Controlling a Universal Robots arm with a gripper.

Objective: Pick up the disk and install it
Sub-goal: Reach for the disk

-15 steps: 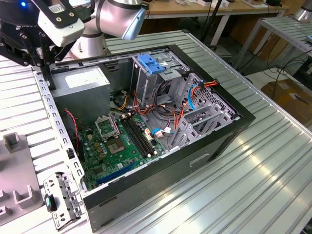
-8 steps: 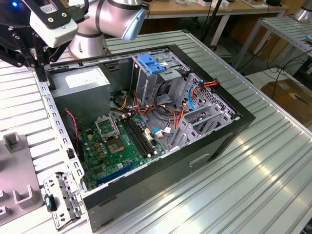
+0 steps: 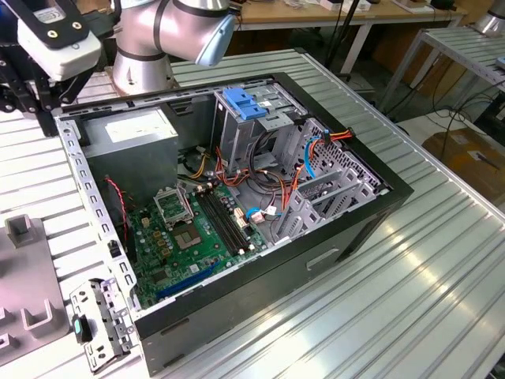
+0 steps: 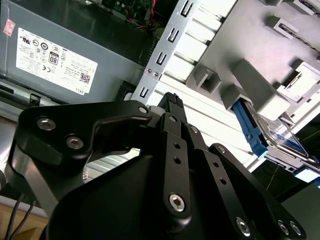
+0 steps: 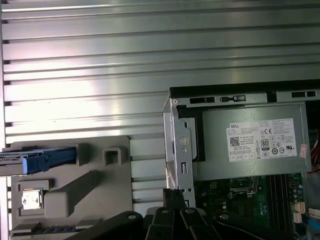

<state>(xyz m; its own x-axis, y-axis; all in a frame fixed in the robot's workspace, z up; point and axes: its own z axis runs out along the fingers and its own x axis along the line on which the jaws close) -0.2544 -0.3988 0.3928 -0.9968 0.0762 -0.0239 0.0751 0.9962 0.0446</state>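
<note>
"Second wrist view first: how does the black metal gripper [image 4: 172,100] stand?"

"It is seen from behind its linkage, and it is shut together on nothing. Its tip hangs above the ribbed silver aluminium table [image 4: 210,120], between the perforated grey steel flange [image 4: 162,55] of the computer case and a light grey plastic fixture block [image 4: 240,40]."

"And the disk?"

"The rectangular silver metal disk [image 4: 272,137] with blue plastic side rails stands on edge in a slot of that fixture block, apart from the gripper. The first wrist view agrees: the gripper [image 5: 172,195] is over the flange [image 5: 180,150], and the disk [image 5: 40,157] is in the fixture block [image 5: 65,195], across a strip of bare table [image 5: 150,75]."

"What lies around them?"

"Just beside the flange, inside the case, sits a grey power-supply box [image 5: 215,155] with a white sticker. In the exterior view the open black tower case [image 3: 339,237] sits in the middle. Within it the power-supply box [image 3: 130,130] is at ten o'clock, a green motherboard [image 3: 189,237] at seven, and a grey metal drive cage [image 3: 252,134] with a blue plastic latch [image 3: 245,106] at twelve. The silver arm [image 3: 170,31] rises at eleven o'clock of that view, and the fixture block [image 3: 24,268] lies at eight o'clock, outside the case."
</note>
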